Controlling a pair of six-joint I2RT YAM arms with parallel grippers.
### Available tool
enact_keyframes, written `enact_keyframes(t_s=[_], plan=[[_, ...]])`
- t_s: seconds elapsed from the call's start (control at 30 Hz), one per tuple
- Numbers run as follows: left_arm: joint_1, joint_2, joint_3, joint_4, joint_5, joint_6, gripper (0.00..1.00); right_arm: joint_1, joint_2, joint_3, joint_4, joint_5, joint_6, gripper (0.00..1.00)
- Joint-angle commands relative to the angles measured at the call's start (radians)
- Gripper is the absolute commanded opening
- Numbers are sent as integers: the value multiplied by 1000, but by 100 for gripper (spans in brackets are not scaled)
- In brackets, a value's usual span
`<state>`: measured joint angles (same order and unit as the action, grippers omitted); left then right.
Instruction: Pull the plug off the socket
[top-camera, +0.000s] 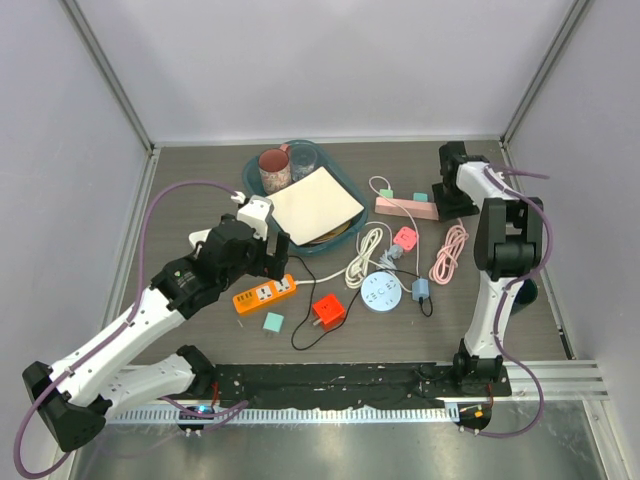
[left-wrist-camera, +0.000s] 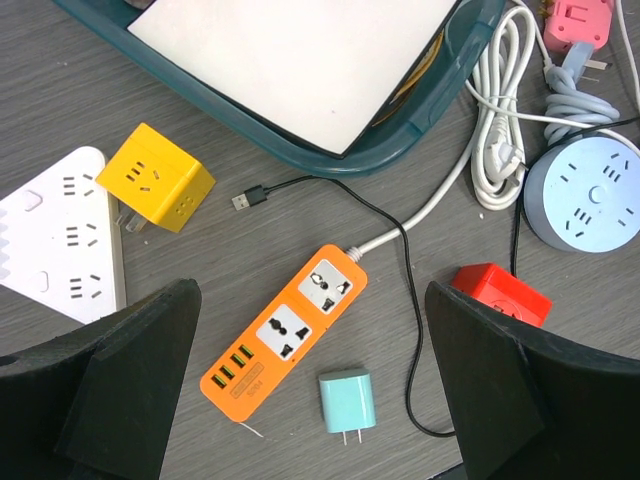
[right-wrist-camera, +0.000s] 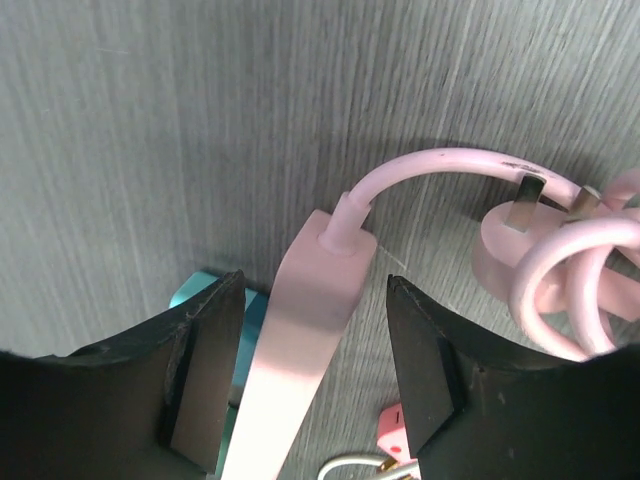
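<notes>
Pink plastic power strip (top-camera: 405, 207) at the far right of the grey wood-grain worktop (top-camera: 200, 190) reads as the socket for this job. Small teal plug (top-camera: 420, 197) sits on it near the cable end, and a second teal plug (top-camera: 387, 196) sits further along. Both look seated, but the top view is too small to be sure. By my read nothing is pulled yet and the task is at the approach stage.

Right gripper (right-wrist-camera: 312, 300) is low over the strip's cable end. Fingers are part open, one either side of the strip body, holding nothing. Contact with the strip: cannot tell. In the wrist view a bit of teal shows just beside one finger, against the strip's edge. The fingers straddle the strip, not the plug, so I'd expect them to close on the strip itself next.

Left gripper (left-wrist-camera: 312, 300) hovers over the orange power strip with USB ports (left-wrist-camera: 285, 335), fingers wide, empty. That strip's two sockets are bare, so there's no work there. Loose teal charger (left-wrist-camera: 347, 400) lies just beside it, prongs exposed, already free.

Left to do:
- Brace the pink strip. It's probably light and would lift with the plug otherwise.
- Grip the plug.
- Pull straight off.

Left arm is well apart from the pink strip. Helping there would mean reaching across the clutter: white coiled cable (top-camera: 368, 250), round pale-blue socket puck (top-camera: 381, 292), red cube adapter (top-camera: 327, 311).
</notes>
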<state>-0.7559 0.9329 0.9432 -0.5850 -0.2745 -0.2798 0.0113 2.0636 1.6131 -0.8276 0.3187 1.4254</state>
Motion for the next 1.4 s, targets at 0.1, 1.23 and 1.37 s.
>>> enact_keyframes(t_s=[0.1, 1.23, 1.37], plan=[[3, -17, -3, 28, -34, 7, 100, 4, 44, 10, 22, -9, 70, 62], [4, 43, 91, 42, 40, -22, 100, -39, -355, -361, 924, -156, -373, 1], [3, 89, 124, 79, 99, -4, 100, -39, -376, -357, 946, -224, -502, 1]])
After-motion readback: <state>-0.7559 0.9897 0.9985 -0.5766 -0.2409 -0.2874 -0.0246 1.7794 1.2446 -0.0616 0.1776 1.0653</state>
